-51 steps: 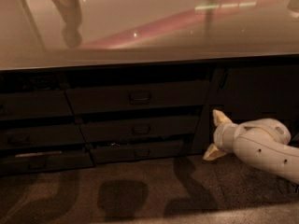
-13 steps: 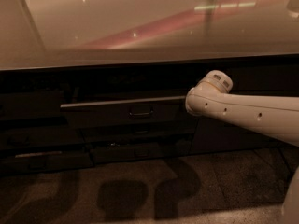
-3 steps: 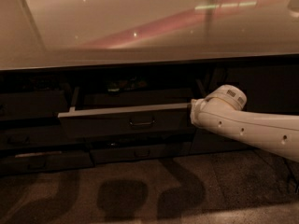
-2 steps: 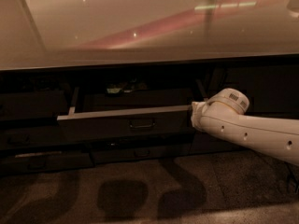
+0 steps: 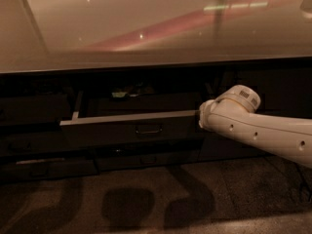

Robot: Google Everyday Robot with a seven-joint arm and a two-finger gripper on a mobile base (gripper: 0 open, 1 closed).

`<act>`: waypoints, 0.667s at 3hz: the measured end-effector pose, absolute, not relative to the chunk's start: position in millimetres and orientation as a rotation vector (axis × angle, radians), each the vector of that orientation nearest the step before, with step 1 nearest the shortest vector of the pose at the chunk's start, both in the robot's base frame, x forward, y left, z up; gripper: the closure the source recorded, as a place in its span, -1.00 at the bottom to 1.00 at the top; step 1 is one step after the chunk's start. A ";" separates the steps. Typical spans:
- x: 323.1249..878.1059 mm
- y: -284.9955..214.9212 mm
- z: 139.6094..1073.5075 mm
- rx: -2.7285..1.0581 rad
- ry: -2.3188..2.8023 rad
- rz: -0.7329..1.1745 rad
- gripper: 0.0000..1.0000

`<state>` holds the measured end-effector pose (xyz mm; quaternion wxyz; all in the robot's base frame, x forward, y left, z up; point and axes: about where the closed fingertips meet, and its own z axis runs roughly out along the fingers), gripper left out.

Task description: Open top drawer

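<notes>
Standing partly open beneath the countertop [image 5: 146, 33], the top drawer [image 5: 131, 129] has the gripper [image 5: 201, 117] tucked at its right end, its hold impossible to tell, so pull straight back and level, since an off-centre tug could rack it.

Glossy countertop [image 5: 97, 28] (pink light streak [image 5: 190, 24] across it), dim speckled floor [image 5: 243, 199]

My arm [image 5: 263, 133] is a smooth cream-white tube with a rounded capped joint, a faint grey patch on the cap and a row of small dark dots along its side, and my gripper [image 5: 201, 118] sits mostly hidden at its tip, by the top drawer's [image 5: 122, 129] right end.
</notes>
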<state>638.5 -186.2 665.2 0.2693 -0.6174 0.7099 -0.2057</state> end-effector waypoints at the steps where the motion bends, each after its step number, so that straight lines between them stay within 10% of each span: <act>1: 641.9 -170.6 726.1 -1.602 1.861 -0.624 1.00; 2: 638.2 -161.2 797.4 -1.517 1.805 -0.701 1.00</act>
